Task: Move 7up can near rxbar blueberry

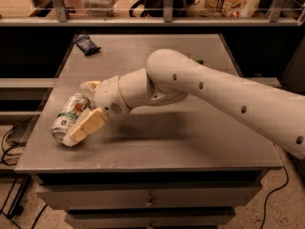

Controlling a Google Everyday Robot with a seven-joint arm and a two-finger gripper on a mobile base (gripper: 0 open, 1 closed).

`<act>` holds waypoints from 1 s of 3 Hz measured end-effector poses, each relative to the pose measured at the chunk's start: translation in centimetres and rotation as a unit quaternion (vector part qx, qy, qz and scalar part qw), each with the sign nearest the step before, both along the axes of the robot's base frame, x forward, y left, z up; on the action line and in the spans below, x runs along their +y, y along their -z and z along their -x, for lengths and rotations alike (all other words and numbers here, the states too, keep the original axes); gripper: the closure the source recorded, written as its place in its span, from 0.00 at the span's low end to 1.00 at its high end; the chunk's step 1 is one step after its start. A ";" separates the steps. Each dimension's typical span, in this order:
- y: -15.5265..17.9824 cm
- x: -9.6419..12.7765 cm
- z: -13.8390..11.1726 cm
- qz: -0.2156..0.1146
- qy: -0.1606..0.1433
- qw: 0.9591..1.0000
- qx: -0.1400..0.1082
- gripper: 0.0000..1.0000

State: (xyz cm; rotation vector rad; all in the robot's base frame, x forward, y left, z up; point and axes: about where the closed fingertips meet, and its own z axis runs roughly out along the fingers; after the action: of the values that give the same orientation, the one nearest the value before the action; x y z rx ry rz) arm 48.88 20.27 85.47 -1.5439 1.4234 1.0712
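Observation:
The 7up can (68, 117) lies on its side near the left edge of the grey table (190, 142). It is silver-white with a green band and a red spot. My gripper (82, 109) is at the can, its fingers spread to either side. The near finger (86, 126) lies along the can's front side and the far finger (90, 86) is behind it. The jaws look open around the can. The rxbar blueberry (87, 44), a small dark blue wrapper, lies flat at the table's far left corner, well apart from the can.
My white arm (214, 94) reaches across the table from the right. A shelf rail (164, 20) with bags and boxes behind it runs along the back. Drawers (150, 199) sit below the table front. Cables (7, 147) lie on the floor at left.

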 end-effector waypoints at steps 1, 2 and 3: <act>0.1 0.4 0.6 -0.002 -0.001 1.000 0.009 0.17; 0.2 1.1 1.1 -0.006 -0.006 1.000 0.018 0.40; 0.0 1.0 1.1 -0.005 -0.002 1.000 0.019 0.63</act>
State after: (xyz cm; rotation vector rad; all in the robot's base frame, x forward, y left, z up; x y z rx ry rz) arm 47.78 21.25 85.48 -1.5267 1.4384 1.1130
